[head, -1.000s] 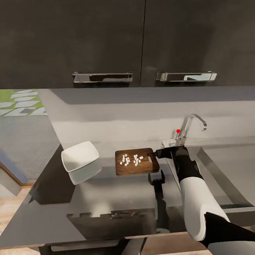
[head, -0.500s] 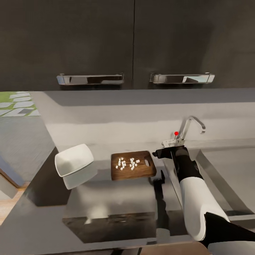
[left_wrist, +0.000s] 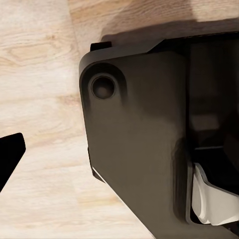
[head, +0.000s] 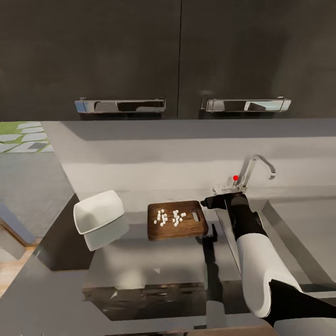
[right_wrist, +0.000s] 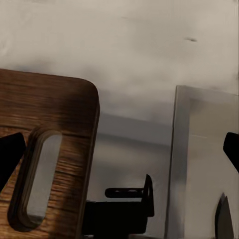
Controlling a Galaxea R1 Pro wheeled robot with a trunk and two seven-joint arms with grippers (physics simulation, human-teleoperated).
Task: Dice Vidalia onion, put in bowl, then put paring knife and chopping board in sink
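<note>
Beside my right fingers [head: 204,203]: dark brown wooden chopping board [head: 177,220], handle slot nearest | white onion dice [head: 170,217] lie on it | fingers spread, released | step: transfer dice to white rounded-square bowl [head: 98,211] | next: clench board's slotted end

Dark brown grained chopping board [head: 177,220], white onion dice [head: 169,217]; glossy white bowl [head: 98,217]; grey countertop [head: 154,266].

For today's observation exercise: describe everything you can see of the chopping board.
The chopping board is a dark brown wooden rectangle with rounded corners, visible grain and an oblong handle slot at its end nearest the sink. It lies flat on the glossy grey countertop, between the white bowl and the sink. Small white onion dice are scattered on it. The right gripper hovers by its slotted end.
</note>
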